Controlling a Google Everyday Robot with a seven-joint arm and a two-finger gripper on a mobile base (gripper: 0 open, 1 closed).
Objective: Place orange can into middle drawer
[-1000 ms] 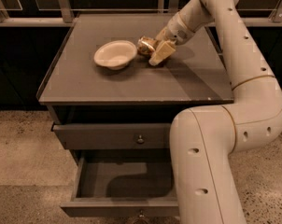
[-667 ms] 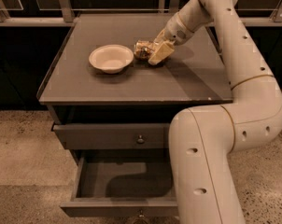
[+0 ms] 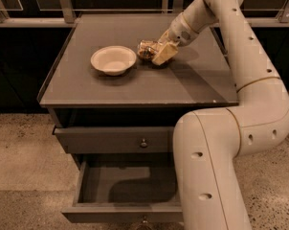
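Observation:
The orange can (image 3: 147,49) lies on its side on the grey tabletop, just right of the cream-white bowl (image 3: 113,60). It is shiny, orange-gold and silver. My gripper (image 3: 160,52) is down on the tabletop at the can's right end, touching it and hiding part of it. The white arm reaches in from the upper right. The middle drawer (image 3: 87,186) is pulled open below, a dark grey box with nothing in it. Its knob (image 3: 144,220) shows at the bottom edge of the view.
Above the open drawer, another drawer (image 3: 111,140) with a round knob is closed. The arm's big lower link (image 3: 206,171) stands in front of the open drawer's right side. A railing (image 3: 68,4) runs behind the tabletop (image 3: 135,87). The floor is speckled.
The bowl has slid a little to the left and toward the front, so a gap has opened between it and the can. The gripper and can have stayed in place.

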